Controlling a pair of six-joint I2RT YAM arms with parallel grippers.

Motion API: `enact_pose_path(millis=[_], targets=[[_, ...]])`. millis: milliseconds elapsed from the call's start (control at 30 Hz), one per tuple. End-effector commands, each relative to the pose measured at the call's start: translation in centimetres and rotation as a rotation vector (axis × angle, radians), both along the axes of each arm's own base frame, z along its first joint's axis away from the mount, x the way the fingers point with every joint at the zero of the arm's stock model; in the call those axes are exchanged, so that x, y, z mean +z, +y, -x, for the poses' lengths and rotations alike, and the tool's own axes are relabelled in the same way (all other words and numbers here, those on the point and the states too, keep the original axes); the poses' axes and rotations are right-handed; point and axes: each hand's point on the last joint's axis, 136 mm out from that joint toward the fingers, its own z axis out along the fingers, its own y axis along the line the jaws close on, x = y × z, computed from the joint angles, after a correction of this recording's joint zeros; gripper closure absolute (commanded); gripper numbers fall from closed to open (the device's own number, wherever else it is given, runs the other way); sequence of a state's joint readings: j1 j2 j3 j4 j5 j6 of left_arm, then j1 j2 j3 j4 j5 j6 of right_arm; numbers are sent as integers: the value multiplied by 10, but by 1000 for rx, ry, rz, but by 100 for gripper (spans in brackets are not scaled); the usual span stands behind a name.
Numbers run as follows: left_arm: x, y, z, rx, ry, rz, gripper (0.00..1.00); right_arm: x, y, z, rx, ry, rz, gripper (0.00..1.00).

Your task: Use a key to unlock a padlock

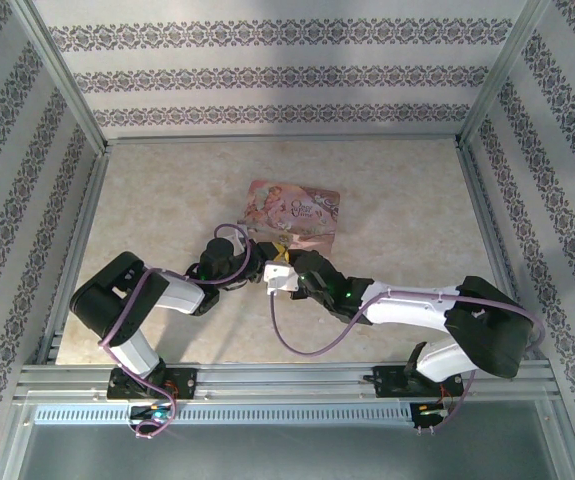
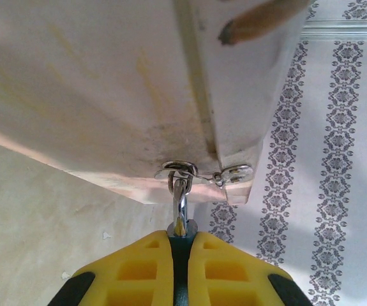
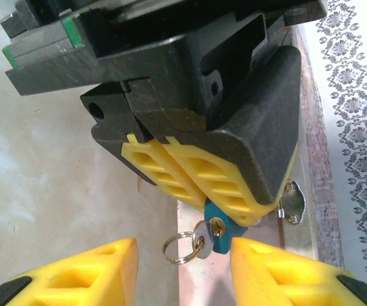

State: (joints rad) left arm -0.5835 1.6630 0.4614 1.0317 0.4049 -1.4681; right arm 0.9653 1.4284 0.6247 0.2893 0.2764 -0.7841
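Nearest, the right gripper (image 3: 183, 255) has its yellow fingers (image 3: 81, 274) apart, one on each side of the key (image 3: 200, 242), touching nothing. The key sits in the keyhole of the padlock (image 3: 220, 220), its ring (image 3: 175, 248) hanging loose to the left. Just behind, the left gripper (image 2: 180, 242) is clamped tight on the padlock's blue body, whose shackle passes through the hasp (image 2: 183, 172) on the pink tin (image 1: 307, 205). If the fingers close on the ring rather than the key's head, the turn would slip. A hard twist could also wrench the small lock from the left grip or drag the tin. Farther off, the tin's lid carries curly script, "Once Upon a Time".
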Motion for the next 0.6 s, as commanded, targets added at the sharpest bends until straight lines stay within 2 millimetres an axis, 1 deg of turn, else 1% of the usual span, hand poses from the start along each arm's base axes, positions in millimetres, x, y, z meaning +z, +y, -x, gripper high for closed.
enact_pose_path(millis=[0, 400, 567], targets=[[26, -5, 1, 1, -75, 40, 91, 0, 2, -1, 0, 12, -31, 61], [28, -6, 1, -3, -78, 42, 92, -7, -1, -7, -38, 7, -24, 72], [29, -8, 1, -6, -80, 42, 92, -4, -3, -11, -63, -14, -36, 74]])
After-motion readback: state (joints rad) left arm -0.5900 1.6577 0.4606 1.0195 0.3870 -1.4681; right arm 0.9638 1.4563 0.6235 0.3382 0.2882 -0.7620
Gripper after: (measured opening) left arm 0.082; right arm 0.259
